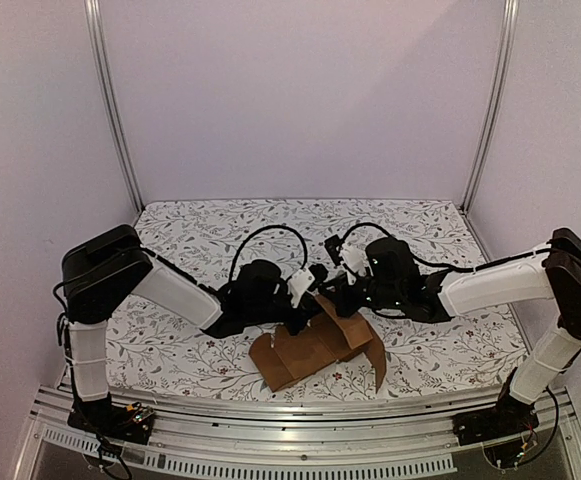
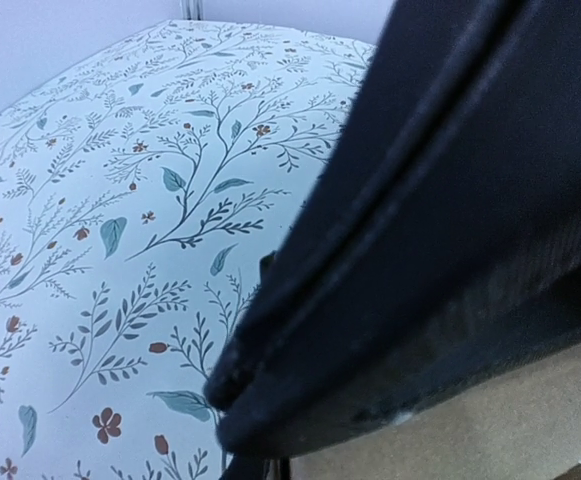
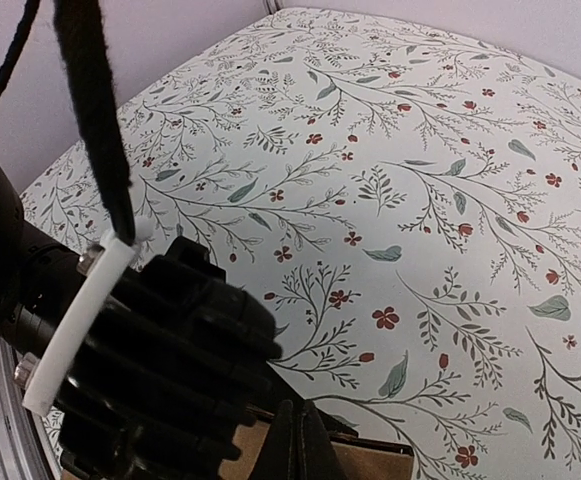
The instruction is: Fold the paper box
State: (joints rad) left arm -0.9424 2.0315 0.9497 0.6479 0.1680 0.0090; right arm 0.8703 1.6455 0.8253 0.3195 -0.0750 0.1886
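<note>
Paper box, part-folded brown cardboard, sits centre-near on the floral cloth, its near edge close to the front rail. L gripper is clenched at the box's far-left edge and R gripper clenched at its far top edge; can't tell if either actually pinches the cardboard. Open cloth far, left & right; tight btwn the arms.

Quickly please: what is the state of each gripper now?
Left gripper: closed, against the paper box; grip cannot be told.
Right gripper: closed, at the box's edge; grip cannot be told.
</note>
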